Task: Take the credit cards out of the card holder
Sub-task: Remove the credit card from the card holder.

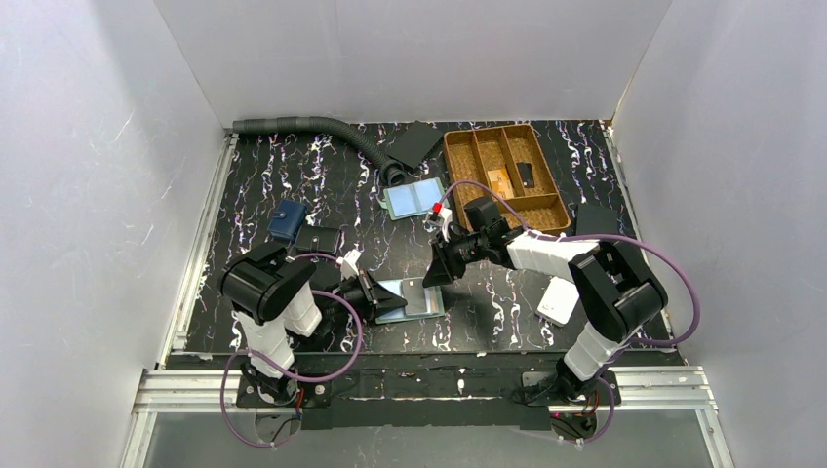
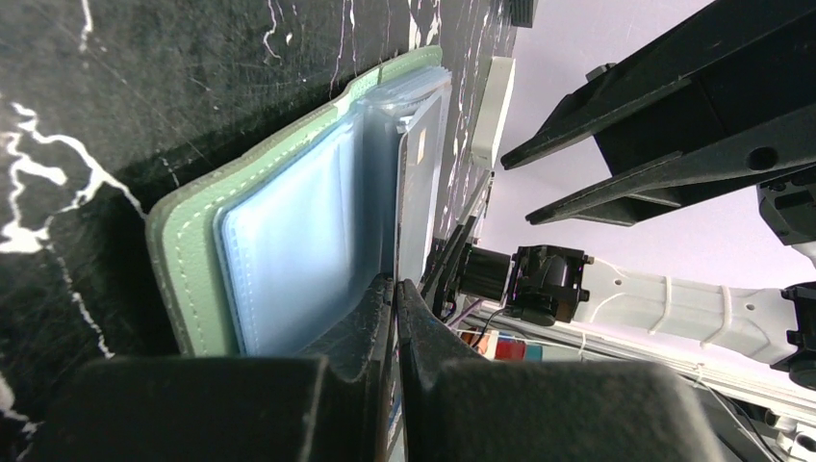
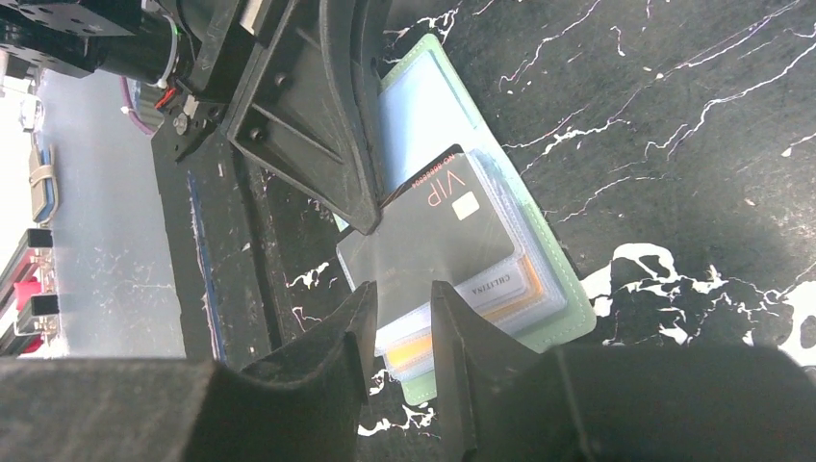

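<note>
Closest to the lens at my right wrist, my right gripper (image 3: 404, 294) has its two fingers parted, and a corner of the dark card (image 3: 433, 231) shows in the gap; whether either finger touches it I cannot tell. That card, marked VIP, lies half out of the card holder (image 3: 568, 303), with one pale card (image 3: 496, 282) and one orange card (image 3: 414, 348) showing in the clear sleeves beneath it, so I count three cards. My left gripper (image 2: 395, 294) is clenched on the edge of the dark VIP card from its nine o'clock side. Seen from above, the holder lies open at six o'clock on the table (image 1: 293, 175), between my two arms. One second holder (image 1: 414, 198), pale blue inside, lies open near twelve o'clock. At one o'clock sits one divided tray (image 1: 454, 161) holding two small items, a tan piece (image 1: 500, 180) and a dark piece (image 1: 526, 174), in neighbouring compartments. At nine o'clock lie two closed wallets, one blue wallet (image 1: 287, 221) and one black wallet (image 1: 318, 240), just beside each other
</note>
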